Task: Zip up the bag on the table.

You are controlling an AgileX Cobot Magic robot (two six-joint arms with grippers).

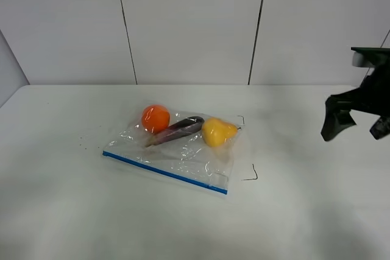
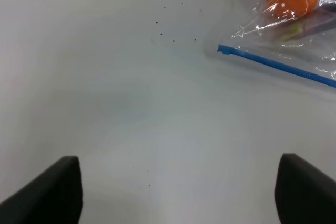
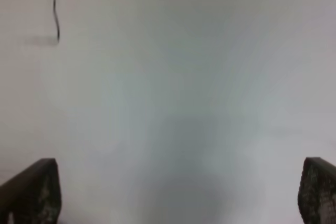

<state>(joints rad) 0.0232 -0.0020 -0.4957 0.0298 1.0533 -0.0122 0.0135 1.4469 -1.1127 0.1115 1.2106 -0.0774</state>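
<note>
Right gripper on the move, nothing gripped yet. Bag [image 1: 177,150] flat on desk [image 1: 61,211], near the middle, blue zipper strip [image 1: 164,173] along the edge nearest the camera, running at a slant from left end down to right end. Orange [image 1: 155,118], eggplant [image 1: 177,130] and yellow fruit [image 1: 217,132] bunched at the far side of the bag, well away from the strip. Small black hook mark [image 1: 251,175] on the desk just beside the strip's right end.

Right gripper [image 1: 356,129] up over the right edge of the desk, well apart from the bag; jaws spread wide, nothing between them. Right wrist view: bare desk and a hook mark [image 3: 55,19], no bag.

Left gripper [image 2: 178,192] not seen in the high view; wrist view shows jaws spread wide, empty, over bare desk with the strip's left end [image 2: 224,50] off to one side.

Judged step: approach. Whether the zipper is partly shut cannot be told.

Notes for doing it well:
- Pin one end of the strip, likely the left with the left gripper, so the crinkly film does not slide.
- Bring the other gripper onto the strip, not the film above it.
- Travel along the slant of the strip, not square to the desk edge.
- Keep pressure low; film likely to bunch.
- Keep clear of the fruit bulge.
</note>
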